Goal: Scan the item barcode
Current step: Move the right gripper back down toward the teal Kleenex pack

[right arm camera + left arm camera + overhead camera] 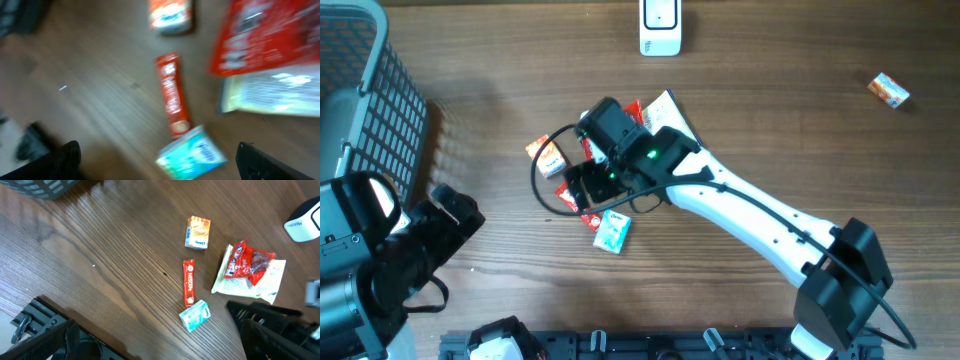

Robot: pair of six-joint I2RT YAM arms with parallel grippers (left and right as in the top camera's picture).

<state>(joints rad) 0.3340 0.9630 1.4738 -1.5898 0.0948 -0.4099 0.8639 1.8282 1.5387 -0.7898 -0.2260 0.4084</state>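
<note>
Several small items lie mid-table: a teal box (612, 231), a red stick pack (189, 282), an orange box (548, 157) and a red bag on a white pouch (250, 272). The white scanner (660, 28) stands at the far edge. My right gripper (588, 190) hovers open over this cluster. Its wrist view is blurred and shows the teal box (192, 155) low between the wide-apart fingers (65, 160), with nothing gripped. My left gripper (160, 350) is open and holds nothing, back at the near left, apart from the items.
A grey wire basket (370, 90) occupies the far left corner. Another small orange box (888, 90) lies alone at the far right. The right arm's white link (760, 215) slants across the table from the near right. A black rail (620, 345) runs along the front edge.
</note>
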